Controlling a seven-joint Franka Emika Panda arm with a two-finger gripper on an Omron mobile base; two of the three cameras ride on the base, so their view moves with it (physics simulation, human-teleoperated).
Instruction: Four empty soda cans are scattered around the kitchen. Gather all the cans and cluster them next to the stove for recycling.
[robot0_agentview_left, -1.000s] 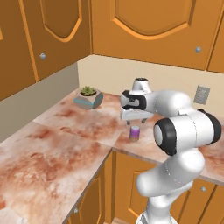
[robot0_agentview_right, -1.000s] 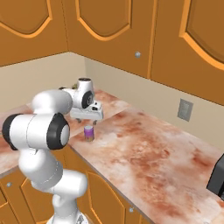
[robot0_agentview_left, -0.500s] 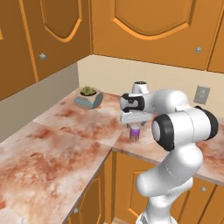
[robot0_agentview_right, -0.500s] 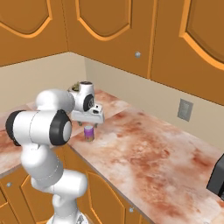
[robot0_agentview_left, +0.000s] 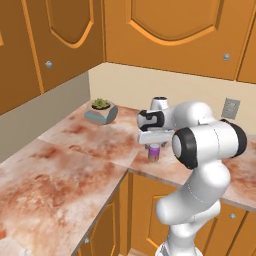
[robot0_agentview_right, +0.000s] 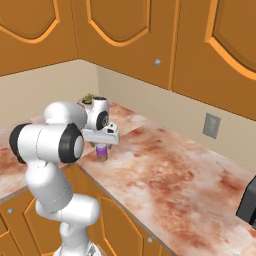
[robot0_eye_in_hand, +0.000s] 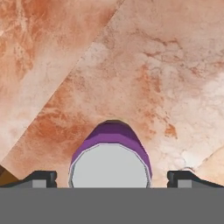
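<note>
A purple soda can (robot0_agentview_left: 154, 152) stands upright on the reddish marble counter near its front edge, also in the right base view as the can (robot0_agentview_right: 102, 152). My gripper (robot0_agentview_left: 153, 146) hangs straight above it, pointing down. In the hand view the can (robot0_eye_in_hand: 111, 153) shows its silvery top between the two dark fingertips (robot0_eye_in_hand: 40, 178), which stand wide apart on either side without touching it. The gripper (robot0_eye_in_hand: 111, 180) is open. The stove is out of view.
A small potted plant (robot0_agentview_left: 101, 111) in a grey bowl sits at the back corner of the counter (robot0_agentview_left: 65, 165). A wall outlet (robot0_agentview_right: 211, 125) is on the backsplash. A black appliance (robot0_agentview_right: 249, 203) stands at the far right. Orange cabinets hang above.
The hand has come lower over the purple can. The can has stayed in place and the jaws have stayed wide.
</note>
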